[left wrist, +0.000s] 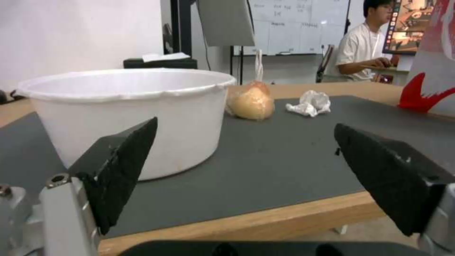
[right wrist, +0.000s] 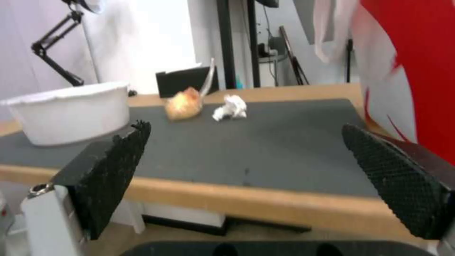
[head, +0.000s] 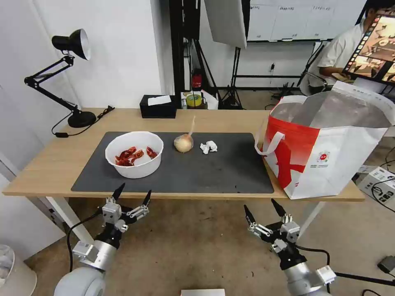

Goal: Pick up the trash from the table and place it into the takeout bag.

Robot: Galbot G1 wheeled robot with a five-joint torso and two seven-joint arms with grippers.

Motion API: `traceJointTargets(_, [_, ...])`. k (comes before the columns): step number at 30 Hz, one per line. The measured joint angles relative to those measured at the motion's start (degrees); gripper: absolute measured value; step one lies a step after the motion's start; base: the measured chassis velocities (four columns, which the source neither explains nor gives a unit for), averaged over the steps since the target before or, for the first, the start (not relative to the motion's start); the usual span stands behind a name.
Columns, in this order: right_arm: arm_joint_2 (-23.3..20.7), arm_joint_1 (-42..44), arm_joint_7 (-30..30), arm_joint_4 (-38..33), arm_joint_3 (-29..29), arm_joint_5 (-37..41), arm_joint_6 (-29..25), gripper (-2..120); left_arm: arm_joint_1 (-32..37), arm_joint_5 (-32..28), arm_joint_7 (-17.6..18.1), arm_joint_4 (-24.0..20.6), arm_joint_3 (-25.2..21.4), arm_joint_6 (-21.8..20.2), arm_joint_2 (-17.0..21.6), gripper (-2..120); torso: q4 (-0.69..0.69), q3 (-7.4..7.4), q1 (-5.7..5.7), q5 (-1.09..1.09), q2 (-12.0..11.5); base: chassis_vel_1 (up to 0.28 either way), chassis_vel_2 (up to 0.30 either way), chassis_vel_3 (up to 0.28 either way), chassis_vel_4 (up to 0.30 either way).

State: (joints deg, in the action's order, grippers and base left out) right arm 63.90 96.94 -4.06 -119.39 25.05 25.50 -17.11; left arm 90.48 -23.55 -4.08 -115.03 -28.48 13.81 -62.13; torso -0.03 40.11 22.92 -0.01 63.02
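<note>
Left tool (head: 132,193) spread wide, holding nothing, parked just below and in front of the counter (head: 49,164) edge. White bowl of red crayfish shells (head: 134,154) straight ahead of it, close beyond the spread tips, sitting on the near left part of the dark mat (head: 222,168); likely placed so the tool lines up with the bowl wall for a forward reach.

Right tool (head: 265,209) likewise spread and empty, below the counter edge, well apart from the left tool. Takeout bag (head: 329,152) ahead of it and off to its right, standing upright on the counter's right end with the mouth gaping and foil lining showing; handy as a drop spot, open top needing no holding. White strap handle (head: 267,144) drooping over the side facing the mat.

Small knotted clear bag (head: 184,143) farther ahead, between the two tools' lines of reach, its twisted neck pointing up. Crumpled white tissue (head: 208,146) just beside it, apart from it, on the side nearer the right tool. Both on the mat, beyond the bowl's depth.

Black tissue box (head: 158,106) and desk lamp (head: 70,74) far behind, at the back of the counter, no part of the job.

No trash seen inside the bag from here; nothing gripped; task judged at its start, with the bowl the nearest candidate for the left tool.
</note>
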Motion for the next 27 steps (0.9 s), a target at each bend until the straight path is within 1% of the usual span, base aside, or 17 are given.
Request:
traceJointTargets(1, [-1.6, -2.4, 0.7, -0.4, -0.8, 1.4, 1.8, 100, 0.0, -0.1, 0.0, 0.0, 0.0, 0.0, 0.1, 100, 0.02, 0.0, 0.0, 0.01, 0.0, 0.0, 0.0, 0.0, 0.0])
traceJointTargets(2, [-1.6, -2.4, 0.7, -0.4, -0.8, 1.4, 1.8, 100, 0.0, -0.1, 0.0, 0.0, 0.0, 0.0, 0.1, 100, 0.02, 0.0, 0.0, 0.01, 0.0, 0.0, 0.0, 0.0, 0.0])
traceJointTargets(4, [-3.8, -5.9, 1.5, -0.5, -2.3, 2.9, 3.7, 100, 0.0, -0.2, 0.0, 0.0, -0.3, 0.0, 0.1, 100, 0.04, 0.0, 0.0, 0.02, 0.0, 0.0, 0.0, 0.0, 0.0])
traceJointTargets(5, [-5.7, -9.1, 2.1, -0.3, -3.7, 4.2, 4.9, 100, 0.1, -0.3, 0.0, -0.1, -0.5, 0.0, 0.1, 100, 0.03, 0.01, 0.0, 0.01, 0.0, 0.0, 0.0, 0.0, 0.0])
traceJointTargets(6, [-5.7, -9.1, 2.1, -0.3, -3.7, 4.2, 4.9, 100, 0.1, -0.3, 0.0, -0.1, -0.5, 0.0, 0.1, 100, 0.03, 0.01, 0.0, 0.01, 0.0, 0.0, 0.0, 0.0, 0.0])
traceJointTargets(8, [-8.9, -15.0, 3.3, 0.5, -6.9, 6.5, 7.0, 100, 0.1, -0.5, 0.0, -0.1, -1.0, 0.0, 0.3, 100, 0.04, 0.01, 0.0, 0.02, 0.0, 0.0, 0.0, 0.0, 0.0])
traceJointTargets(9, [-8.9, -15.0, 3.3, 0.5, -6.9, 6.5, 7.0, 100, 0.1, -0.5, 0.0, -0.1, -1.0, 0.0, 0.3, 100, 0.04, 0.01, 0.0, 0.02, 0.0, 0.0, 0.0, 0.0, 0.0])
traceJointTargets(11, [-11.2, -19.8, 4.4, 1.4, -9.5, 8.4, 8.8, 100, 0.1, -0.6, 0.0, -0.2, -1.2, -0.1, 0.5, 100, 0.04, 0.01, 0.01, 0.01, 0.0, 0.0, 0.0, 0.0, 0.0])
traceJointTargets(13, [-11.4, -20.2, 4.4, 1.5, -9.7, 8.5, 8.9, 100, 0.1, -0.6, 0.0, -0.2, -1.3, -0.1, 0.5, 100, 0.04, 0.01, 0.01, 0.01, 0.0, 0.0, 0.0, 0.0, 0.0])
traceJointTargets(16, [-13.4, -25.3, 6.0, 3.0, -12.7, 10.0, 11.6, 100, 0.1, -0.7, 0.0, -0.2, -1.5, -0.1, 0.6, 100, 0.02, 0.01, 0.01, 0.01, 0.0, 0.0, 0.0, 0.0, 0.0])
traceJointTargets(17, [-13.4, -25.3, 6.0, 3.0, -12.7, 10.0, 11.6, 100, 0.1, -0.7, 0.0, -0.2, -1.5, -0.1, 0.6, 100, 0.02, 0.01, 0.01, 0.01, 0.0, 0.0, 0.0, 0.0, 0.0])
traceJointTargets(19, [-14.1, -30.7, 7.8, 5.0, -16.0, 10.9, 14.3, 100, 0.4, -0.7, 0.0, -0.1, -1.9, -0.1, 0.5, 100, 0.02, 0.01, 0.01, 0.0, 0.0, 0.0, 0.0, 0.0, 0.0])
traceJointTargets(20, [-14.1, -33.9, 8.6, 6.2, -17.8, 11.6, 15.4, 100, 0.5, -0.7, 0.0, 0.0, -2.1, -0.1, 0.5, 100, 0.03, 0.01, 0.01, 0.0, 0.0, 0.0, 0.0, 0.0, 0.0])
traceJointTargets(23, [-13.5, -39.0, 10.5, 8.3, -20.7, 12.6, 17.3, 100, 0.6, -0.7, 0.0, 0.1, -2.3, -0.1, 0.5, 100, 0.02, 0.01, 0.01, 0.01, 0.0, 0.0, 0.0, 0.0, 0.0])
traceJointTargets(24, [-13.5, -39.0, 10.5, 8.3, -20.7, 12.6, 17.3, 100, 0.6, -0.7, 0.0, 0.1, -2.3, -0.1, 0.5, 100, 0.02, 0.01, 0.01, 0.01, 0.0, 0.0, 0.0, 0.0, 0.0])
traceJointTargets(26, [-12.5, -44.4, 13.2, 11.1, -24.4, 14.1, 19.6, 100, 0.6, -0.8, 0.0, 0.3, -2.6, -0.1, 0.4, 100, 0.03, 0.01, 0.01, 0.01, 0.0, 0.0, 0.0, 0.0, 0.0])
traceJointTargets(27, [-12.5, -44.4, 13.2, 11.1, -24.4, 14.1, 19.6, 100, 0.6, -0.8, 0.0, 0.3, -2.6, -0.1, 0.4, 100, 0.03, 0.01, 0.01, 0.01, 0.0, 0.0, 0.0, 0.0, 0.0])
